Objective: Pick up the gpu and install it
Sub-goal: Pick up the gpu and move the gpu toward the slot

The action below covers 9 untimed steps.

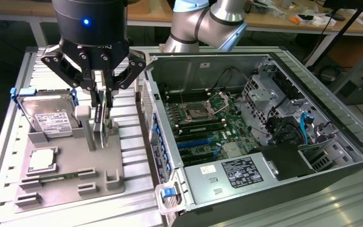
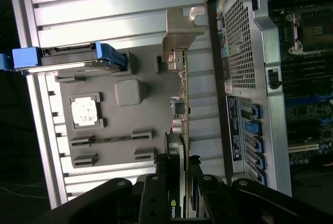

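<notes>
While the claw (image 1: 104,108) hangs straight down over the grey fixture tray (image 1: 106,163) on the exterior view's left, its fingers sit partway closed, one on each face of the gpu (image 1: 102,130). The gpu stands on edge, upright, low end well above the tray; it has left its slot. The hard drive (image 1: 47,116) with blue handles sits just beside it, further to the exterior view's left. The open computer case (image 1: 332,158) lies to the exterior view's right on the slatted worktop (image 1: 134,156), motherboard (image 1: 200,118) exposed, card slots bare.

Wrist view: gpu (image 2: 183,104) seen edge-on, a thin line running from the silver bracket (image 2: 179,29) at the far end into the claw (image 2: 182,180). Black fingers (image 2: 167,169) press close on both sides near the end away from the bracket. The tray (image 2: 151,104) is underneath and the case wall (image 2: 239,52) is near.

Risks, as a judgement:
- Grip is at one end of a long thin card, so the bracket end could sag or swing when carried.
- A tilted card could catch on a tray post or on the hard drive next to it.
- The bracket could clip the case wall on the way over.
- A skewed card would miss the slot and jam on the motherboard.
- A smooth face plus a narrow pinch could let the card slip.
</notes>
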Each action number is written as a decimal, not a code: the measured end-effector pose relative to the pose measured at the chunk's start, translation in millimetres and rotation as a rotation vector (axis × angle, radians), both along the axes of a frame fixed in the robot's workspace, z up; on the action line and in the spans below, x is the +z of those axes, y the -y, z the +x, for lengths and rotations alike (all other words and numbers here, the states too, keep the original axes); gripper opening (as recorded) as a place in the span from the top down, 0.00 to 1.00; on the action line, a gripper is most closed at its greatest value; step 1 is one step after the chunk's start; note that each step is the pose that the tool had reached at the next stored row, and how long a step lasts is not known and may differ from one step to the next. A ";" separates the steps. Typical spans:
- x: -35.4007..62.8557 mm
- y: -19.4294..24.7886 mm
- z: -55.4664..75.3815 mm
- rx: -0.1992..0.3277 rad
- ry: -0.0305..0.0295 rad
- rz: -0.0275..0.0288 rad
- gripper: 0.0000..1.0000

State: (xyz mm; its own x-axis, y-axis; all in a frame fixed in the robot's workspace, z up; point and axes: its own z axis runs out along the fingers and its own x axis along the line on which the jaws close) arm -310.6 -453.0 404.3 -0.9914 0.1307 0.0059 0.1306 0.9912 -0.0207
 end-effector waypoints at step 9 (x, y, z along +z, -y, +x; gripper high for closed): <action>9.1 0.0 0.0 -0.002 0.0000 -0.0029 0.73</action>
